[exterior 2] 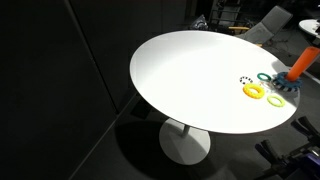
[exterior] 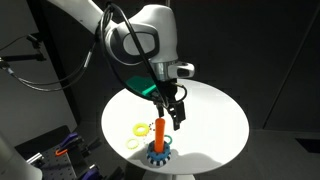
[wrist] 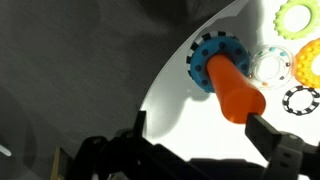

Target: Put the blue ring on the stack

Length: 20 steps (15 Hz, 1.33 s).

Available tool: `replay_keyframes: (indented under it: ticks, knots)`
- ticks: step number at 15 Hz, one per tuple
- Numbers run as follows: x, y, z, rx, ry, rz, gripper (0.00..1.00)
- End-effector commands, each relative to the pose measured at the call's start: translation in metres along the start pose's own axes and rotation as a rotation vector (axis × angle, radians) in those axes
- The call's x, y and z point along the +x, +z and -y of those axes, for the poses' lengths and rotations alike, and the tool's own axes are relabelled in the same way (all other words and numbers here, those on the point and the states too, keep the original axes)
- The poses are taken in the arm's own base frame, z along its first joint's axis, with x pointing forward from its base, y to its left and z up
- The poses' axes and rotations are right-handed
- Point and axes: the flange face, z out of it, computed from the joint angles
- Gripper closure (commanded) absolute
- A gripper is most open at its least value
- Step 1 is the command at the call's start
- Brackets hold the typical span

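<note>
The stack is a short upright orange peg [wrist: 235, 88] near the table's edge, seen in both exterior views [exterior: 160, 128] [exterior 2: 300, 62]. The blue ring [wrist: 213, 52] lies flat around the peg's foot, with black-and-white edge marks showing round it; it also shows in an exterior view [exterior: 157, 152]. My gripper [wrist: 205, 130] is open and empty. Its two dark fingers stand apart, off to one side of the peg's top, just above it. In an exterior view the gripper [exterior: 178, 120] hangs right beside the peg's top.
A yellow ring [exterior: 140, 128] [exterior 2: 254, 91], a pale green ring [exterior 2: 275, 100], a clear ring [wrist: 268, 65] and a black-and-white ring [wrist: 302, 100] lie beside the peg. The round white table [exterior: 215, 115] stands on one pedestal. Its edge runs close to the peg.
</note>
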Motion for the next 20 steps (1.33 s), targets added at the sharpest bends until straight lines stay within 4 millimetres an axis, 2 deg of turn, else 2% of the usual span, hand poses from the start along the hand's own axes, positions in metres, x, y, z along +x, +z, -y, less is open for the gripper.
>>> replay_keyframes:
  ticks: [1, 6, 10, 20]
  knots:
    - [0.008, -0.005, -0.005, 0.008, 0.022, -0.017, 0.0]
    - [0.004, -0.007, -0.001, 0.025, -0.004, 0.027, 0.0]
    - [-0.004, -0.009, 0.016, 0.037, -0.02, 0.073, 0.0]
    - [-0.024, -0.022, 0.099, 0.016, -0.177, 0.081, 0.0]
